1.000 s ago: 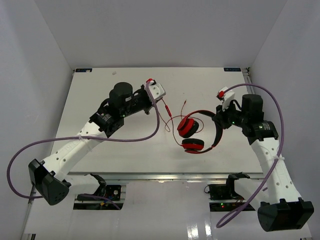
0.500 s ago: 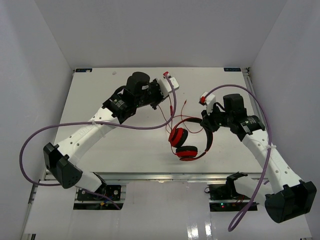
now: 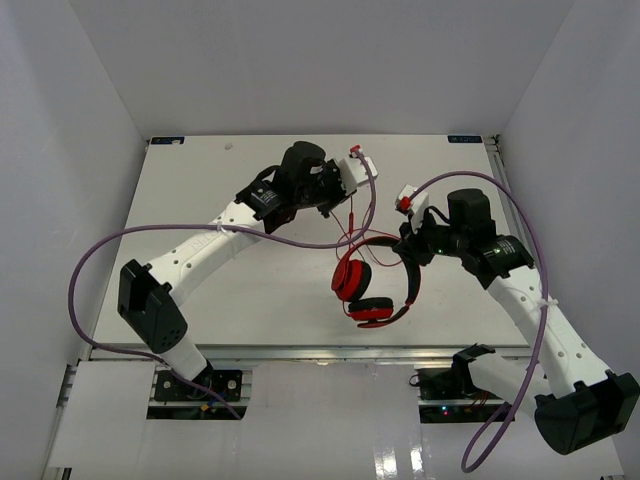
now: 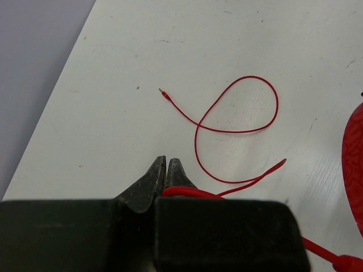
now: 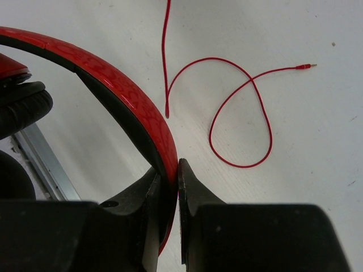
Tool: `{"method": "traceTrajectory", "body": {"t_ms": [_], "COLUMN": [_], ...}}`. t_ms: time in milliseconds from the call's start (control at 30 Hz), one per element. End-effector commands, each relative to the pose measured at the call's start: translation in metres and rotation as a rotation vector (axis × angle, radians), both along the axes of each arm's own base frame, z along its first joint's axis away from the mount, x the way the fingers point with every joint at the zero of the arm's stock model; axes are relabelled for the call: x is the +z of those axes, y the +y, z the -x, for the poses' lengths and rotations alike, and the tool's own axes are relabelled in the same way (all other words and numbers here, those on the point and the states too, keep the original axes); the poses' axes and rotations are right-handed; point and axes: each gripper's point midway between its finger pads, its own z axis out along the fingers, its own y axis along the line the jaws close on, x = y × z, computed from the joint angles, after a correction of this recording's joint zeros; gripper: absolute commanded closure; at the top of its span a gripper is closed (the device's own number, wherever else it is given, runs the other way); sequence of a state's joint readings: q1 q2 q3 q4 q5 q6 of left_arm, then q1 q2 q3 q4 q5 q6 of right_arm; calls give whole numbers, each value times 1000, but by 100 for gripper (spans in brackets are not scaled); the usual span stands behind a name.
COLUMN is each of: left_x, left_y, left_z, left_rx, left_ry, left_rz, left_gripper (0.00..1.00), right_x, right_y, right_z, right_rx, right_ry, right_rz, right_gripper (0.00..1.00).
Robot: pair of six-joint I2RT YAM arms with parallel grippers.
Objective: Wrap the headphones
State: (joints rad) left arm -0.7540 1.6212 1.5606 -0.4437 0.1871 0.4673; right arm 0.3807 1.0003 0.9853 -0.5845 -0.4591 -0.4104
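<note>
Your right gripper (image 5: 170, 167) is clamped on the red headband (image 5: 125, 96), one finger on each side of it. The headphones (image 3: 352, 280) sit right of the table's (image 3: 200, 190) middle, earcups toward the near edge. Your left gripper (image 4: 166, 164) is pinched together on the thin red cable (image 4: 195, 144), and the rest lies looped on the table with the plug (image 4: 161, 90) loose.

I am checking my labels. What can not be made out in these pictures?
Left wrist view: the left hand hides where the cable leaves its grip; an earcup is cut by the right edge.
Right wrist view: the right hand covers the lower headband.
Top view: the cable is too thin to follow.
</note>
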Motion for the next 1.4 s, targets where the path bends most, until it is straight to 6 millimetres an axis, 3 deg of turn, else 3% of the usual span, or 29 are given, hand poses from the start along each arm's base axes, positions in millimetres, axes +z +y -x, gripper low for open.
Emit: {"method": "traceTrajectory", "body": {"t_ms": [0,200,400,533,600,633,667,767,1100,1367], "left_x": [33,20,-28,-36,-29,-38,-31,-37,-27,-22], "left_y": [-10,-17,2,11,11,13,12,9,-10,-17], "left_z": [-5,-9,-7,-7,-5,-2,-1,9,41,60], "left_rx": [-24,-26,13,51,44,55,49,39,-61,-139], "left_ry": [-58,-22,49,79,80,116,105,168,300,376], "left_rz": [57,52,15,87,145,160,196,264,554,727], "left_gripper": [100,100,100,100,100,100,100,99,79,67], "right_x": [20,19,44,57,62,65,69,75,92,118], "right_y": [14,19,24,28,29,29,31,30,23,16], "right_z": [6,10,24,33,36,37,39,39,34,18], "right_rx": [69,94,151,181,191,192,202,198,169,110], "right_ry": [-57,-44,-85,-64,-60,-58,-53,-44,-37,2], "right_rz": [-76,-85,-143,-177,-186,-192,-203,-222,-274,-349], "right_gripper": [92,92,92,92,92,92,92,92,92,92]}}
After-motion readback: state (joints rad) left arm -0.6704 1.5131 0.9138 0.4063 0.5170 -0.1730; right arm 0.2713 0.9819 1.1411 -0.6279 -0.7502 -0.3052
